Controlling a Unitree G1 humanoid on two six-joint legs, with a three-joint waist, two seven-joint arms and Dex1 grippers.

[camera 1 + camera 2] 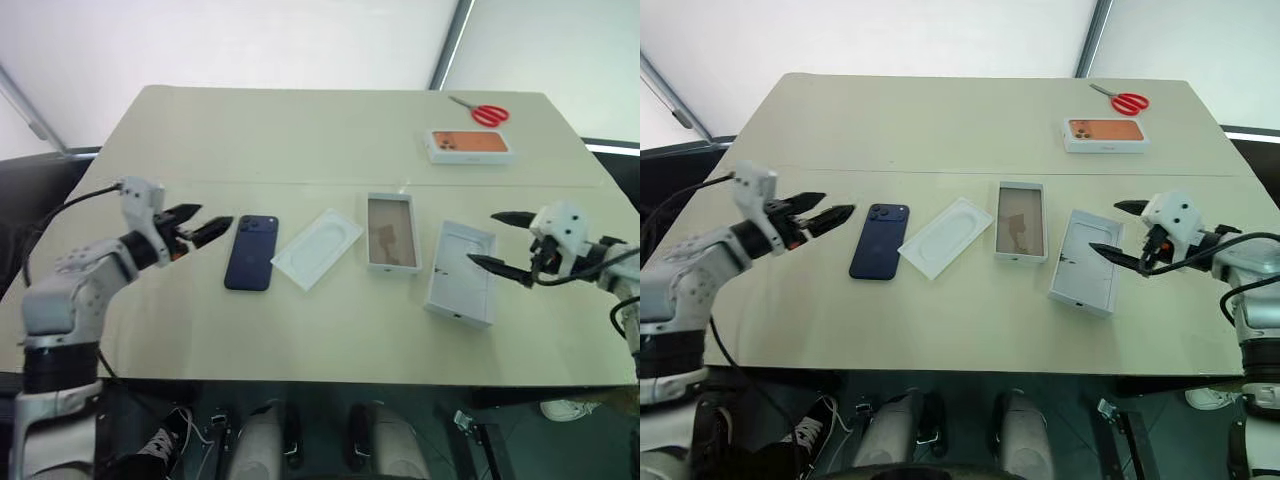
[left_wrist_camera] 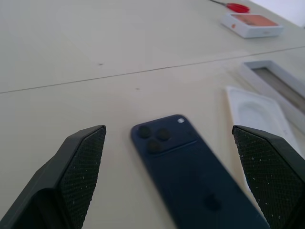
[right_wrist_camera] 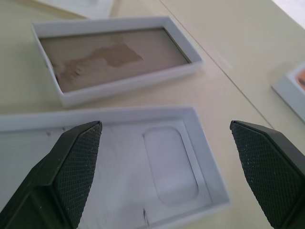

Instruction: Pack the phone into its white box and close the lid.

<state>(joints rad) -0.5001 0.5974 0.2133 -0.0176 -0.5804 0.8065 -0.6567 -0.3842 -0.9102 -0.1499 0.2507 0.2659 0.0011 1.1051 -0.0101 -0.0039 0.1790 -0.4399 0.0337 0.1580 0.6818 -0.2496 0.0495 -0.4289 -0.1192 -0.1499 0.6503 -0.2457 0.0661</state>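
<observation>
On the table [image 1: 300, 130], the lid [image 1: 462, 271] lies inside-up at 3 o'clock of the white box [image 1: 391, 232]; the phone [image 1: 251, 251] lies face-down at the box's 9 o'clock. The left tool [image 1: 205, 228] is spread wide beside the phone, the right tool [image 1: 497, 240] released over the lid.

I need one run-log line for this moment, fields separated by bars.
left hand: open, beside phone | right hand: open, over lid | white box: empty | phone: flat on table, not packed
</observation>
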